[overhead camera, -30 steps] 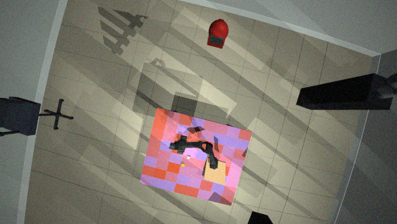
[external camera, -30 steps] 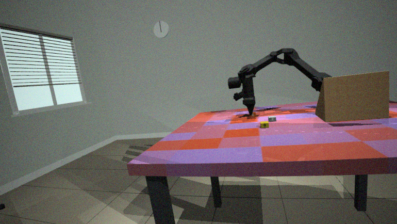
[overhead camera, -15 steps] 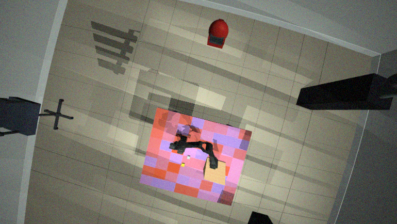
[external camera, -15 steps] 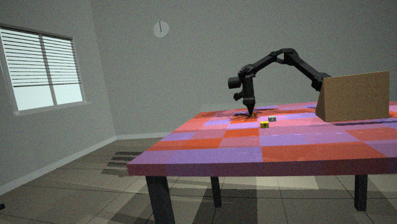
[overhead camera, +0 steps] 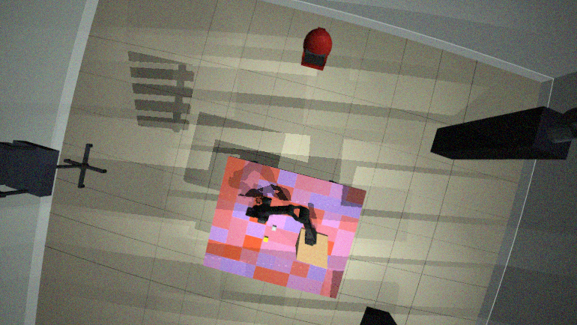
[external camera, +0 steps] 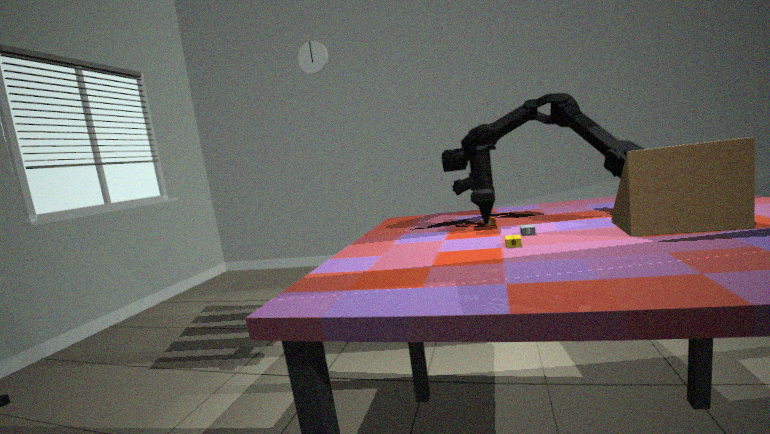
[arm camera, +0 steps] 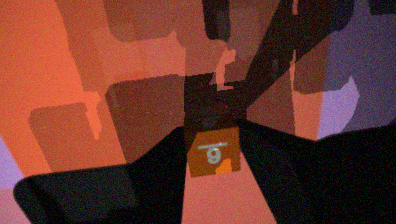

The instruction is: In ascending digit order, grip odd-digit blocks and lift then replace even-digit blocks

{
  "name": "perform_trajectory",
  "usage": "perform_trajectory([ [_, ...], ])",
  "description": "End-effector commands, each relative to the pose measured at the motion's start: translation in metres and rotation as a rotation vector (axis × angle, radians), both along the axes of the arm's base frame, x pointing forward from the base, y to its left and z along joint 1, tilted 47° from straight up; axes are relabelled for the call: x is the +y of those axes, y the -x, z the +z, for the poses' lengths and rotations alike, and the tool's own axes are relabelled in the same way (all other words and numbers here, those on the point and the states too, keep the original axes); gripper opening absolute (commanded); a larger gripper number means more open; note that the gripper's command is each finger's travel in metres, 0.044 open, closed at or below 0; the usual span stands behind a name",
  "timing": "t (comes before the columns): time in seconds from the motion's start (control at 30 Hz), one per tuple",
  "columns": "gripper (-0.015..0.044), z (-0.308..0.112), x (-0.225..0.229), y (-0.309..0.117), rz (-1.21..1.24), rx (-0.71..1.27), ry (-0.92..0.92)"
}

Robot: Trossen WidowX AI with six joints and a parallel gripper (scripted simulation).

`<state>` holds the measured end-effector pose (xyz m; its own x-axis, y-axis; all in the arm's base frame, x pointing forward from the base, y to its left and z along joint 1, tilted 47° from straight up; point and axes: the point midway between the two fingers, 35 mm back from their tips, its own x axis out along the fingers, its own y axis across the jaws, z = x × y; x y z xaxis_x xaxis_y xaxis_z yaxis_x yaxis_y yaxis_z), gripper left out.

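Note:
My gripper [external camera: 487, 222] [arm camera: 209, 129] points down and is shut on the orange block [external camera: 492, 222] [arm camera: 202, 167], a finger on either side. The block's top shows a pale digit shaped like a 9 with a bar above it, an underlined 6 seen upside down. The block is at table level; no gap beneath it can be made out. A yellow block [overhead camera: 265, 239] [external camera: 513, 241] stands nearer the exterior camera, with a dark digit that looks like 0. A grey block [overhead camera: 273, 228] [external camera: 527, 230] stands a little behind and right of it; its digit is not legible.
The multicoloured patchwork table [overhead camera: 270, 276] [external camera: 399, 301] carries the arm. A tan slanted box [overhead camera: 312, 254] [external camera: 692, 188] stands at the arm's base, right of the blocks. Dark arm shadows fall across the table around the gripper.

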<state>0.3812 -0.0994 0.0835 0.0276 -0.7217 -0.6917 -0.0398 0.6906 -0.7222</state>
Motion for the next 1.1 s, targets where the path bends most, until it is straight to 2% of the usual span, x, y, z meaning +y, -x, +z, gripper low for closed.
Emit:
perform_trajectory([
  [0.0,0.0120,0.0031,0.0028,-0.0013,0.007,-0.003,-0.001],
  [1.07,0.0120,0.0014,0.0009,0.0008,-0.002,0.004,0.005],
])
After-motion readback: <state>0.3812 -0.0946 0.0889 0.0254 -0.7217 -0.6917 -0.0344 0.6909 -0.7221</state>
